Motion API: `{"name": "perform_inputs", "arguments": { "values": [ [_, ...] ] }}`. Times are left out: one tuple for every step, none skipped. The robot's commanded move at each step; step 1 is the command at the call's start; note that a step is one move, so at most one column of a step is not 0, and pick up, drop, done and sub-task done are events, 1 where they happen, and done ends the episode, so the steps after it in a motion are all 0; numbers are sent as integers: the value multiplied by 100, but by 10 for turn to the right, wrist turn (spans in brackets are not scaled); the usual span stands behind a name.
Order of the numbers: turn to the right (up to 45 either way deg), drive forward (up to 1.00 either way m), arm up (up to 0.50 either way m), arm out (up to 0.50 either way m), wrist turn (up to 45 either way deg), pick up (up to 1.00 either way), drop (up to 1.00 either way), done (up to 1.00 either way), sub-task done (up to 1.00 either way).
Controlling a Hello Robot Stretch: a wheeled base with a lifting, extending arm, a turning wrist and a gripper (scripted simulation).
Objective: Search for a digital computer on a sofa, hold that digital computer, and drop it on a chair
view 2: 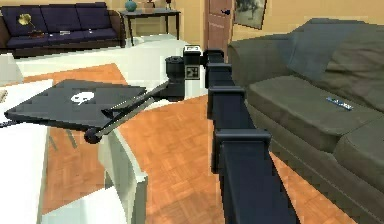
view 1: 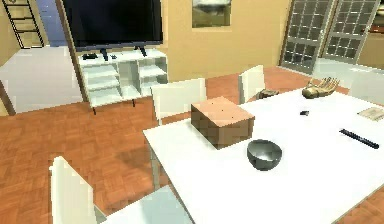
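White surface point(view 1: 300, 150) with box point(view 1: 222, 122) and bowl point(view 1: 264, 153); wood floor point(view 1: 60, 130); grey sofa point(view 2: 310, 90). Fingers point(view 2: 140, 101) hold the dark digital computer point(view 2: 60, 105), at their 9 o'clock, off the floor.

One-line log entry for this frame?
gripper: holds laptop | sofa: arm side view's right | white chair: at white table, forward view | drop: not yet done

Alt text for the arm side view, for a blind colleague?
The gripper holds a flat dark laptop with a white logo above white furniture, at the end of the dark square arm; a grey-green fabric sofa lies to the right.
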Motion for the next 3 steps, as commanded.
{"name": "perform_inputs", "arguments": {
  "values": [
    [0, 0, 0, 0, 0, 0, 100, 0, 0],
    [0, 0, 0, -10, 0, 0, 0, 0, 0],
    [0, 0, 0, 0, 0, 0, 0, 100, 0]
  ]
}}
